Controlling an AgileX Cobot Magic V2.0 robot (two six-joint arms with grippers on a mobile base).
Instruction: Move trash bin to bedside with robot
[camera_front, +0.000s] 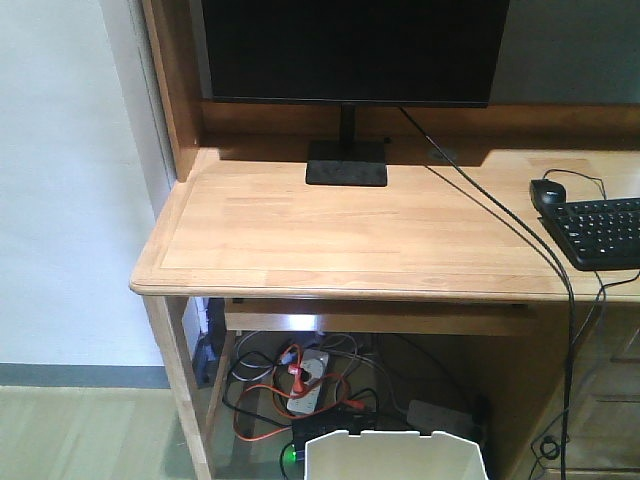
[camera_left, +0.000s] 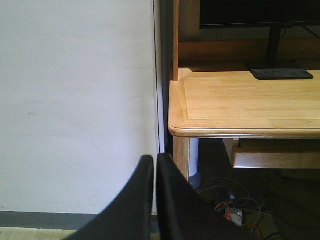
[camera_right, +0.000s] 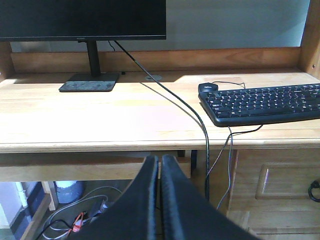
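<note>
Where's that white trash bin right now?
The trash bin shows only its rim at the bottom edge of the front-facing view, right of centre, low in front of the wooden desk, near the power strip and cables beneath it.

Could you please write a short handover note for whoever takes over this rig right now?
The left gripper has its jaws shut and empty, and faces the wall beside the desk corner.
The right gripper has its jaws shut and empty, and faces the desk front.
The trash bin sits low in front of the desk, with only its top showing in the front view. Neither gripper holds it.
The bedside is in no view.
Done: nothing visible. Left: take the bin to the bedside.
</note>
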